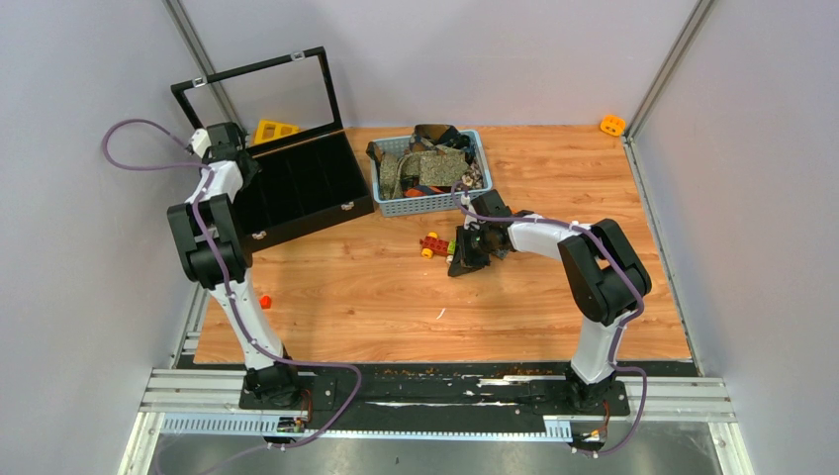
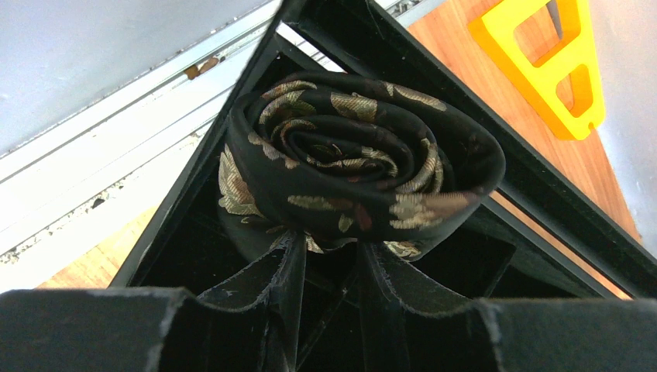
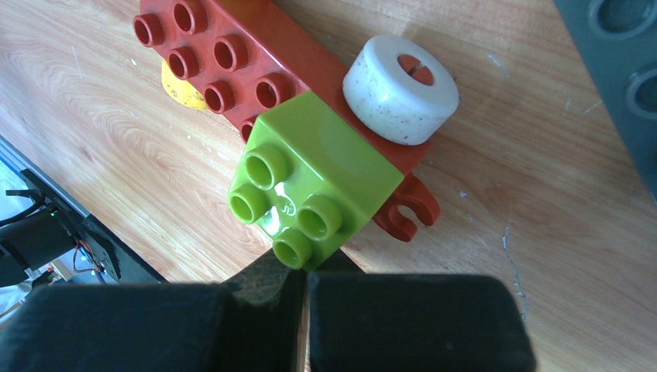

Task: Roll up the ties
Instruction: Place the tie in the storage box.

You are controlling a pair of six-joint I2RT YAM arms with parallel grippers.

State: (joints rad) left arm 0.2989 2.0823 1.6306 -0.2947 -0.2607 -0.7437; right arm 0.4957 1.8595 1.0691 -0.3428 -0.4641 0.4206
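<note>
A black tie with a gold floral print is rolled into a tight coil and hangs over a compartment of the black box. My left gripper is shut on the coil's lower edge, one finger on each side. In the top view that gripper sits at the box's left end. More ties, olive and brown, lie heaped in the blue basket. My right gripper is shut on nothing and rests low on the table, right beside a toy brick car.
The box stands open with its glass lid raised. The toy car has a red brick, a green brick and a white wheel. A grey studded plate lies close by. A yellow piece sits behind the box.
</note>
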